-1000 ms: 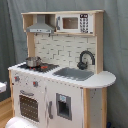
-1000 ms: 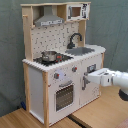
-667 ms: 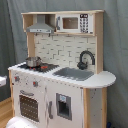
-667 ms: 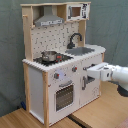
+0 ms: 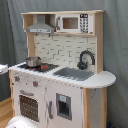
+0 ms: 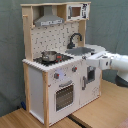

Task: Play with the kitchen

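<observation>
- Your kitchen fills mid-frame in both exterior views: white with wood trim, grey hood, black faucet, pot on stove.
- Gripper sits at its front, right of center in the second exterior view; it's open.

White rounded arm in second exterior view, smooth casing (darker joint below).

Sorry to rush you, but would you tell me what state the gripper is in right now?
Gripper: at the kitchen front in the second exterior view; open.
</observation>
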Controlling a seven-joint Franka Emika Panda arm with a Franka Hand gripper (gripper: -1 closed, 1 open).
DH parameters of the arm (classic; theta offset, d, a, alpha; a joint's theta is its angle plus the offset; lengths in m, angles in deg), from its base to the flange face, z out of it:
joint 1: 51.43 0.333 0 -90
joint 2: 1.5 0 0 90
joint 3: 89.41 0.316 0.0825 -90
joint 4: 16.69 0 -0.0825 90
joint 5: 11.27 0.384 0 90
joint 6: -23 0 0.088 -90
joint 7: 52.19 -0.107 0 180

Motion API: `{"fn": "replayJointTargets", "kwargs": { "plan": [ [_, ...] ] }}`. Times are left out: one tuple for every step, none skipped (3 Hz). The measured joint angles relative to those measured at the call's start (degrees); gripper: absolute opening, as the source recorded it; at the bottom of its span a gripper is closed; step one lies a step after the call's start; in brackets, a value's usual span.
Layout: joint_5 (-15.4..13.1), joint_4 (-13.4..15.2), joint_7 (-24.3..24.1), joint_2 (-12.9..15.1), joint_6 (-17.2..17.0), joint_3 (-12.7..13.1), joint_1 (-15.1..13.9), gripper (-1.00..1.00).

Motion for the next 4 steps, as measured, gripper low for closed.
{"fn": "replayJointTargets", "kwargs": {
  "plan": [
    [0.01, -0.37, 4.49, 0.64, 1.74, -3.22, -2.23, 1.0],
    [0.02, -0.65, 8.28, 1.24, 4.8, -6.58, -4.95, 1.0],
    [0.02, -1.5, 10.81, 2.41, 7.58, -9.61, -8.03, 1.0],
    [0.02, -2.29, 12.1, 4.49, 10.65, -11.58, -11.74, 1.0]
  ]
}}
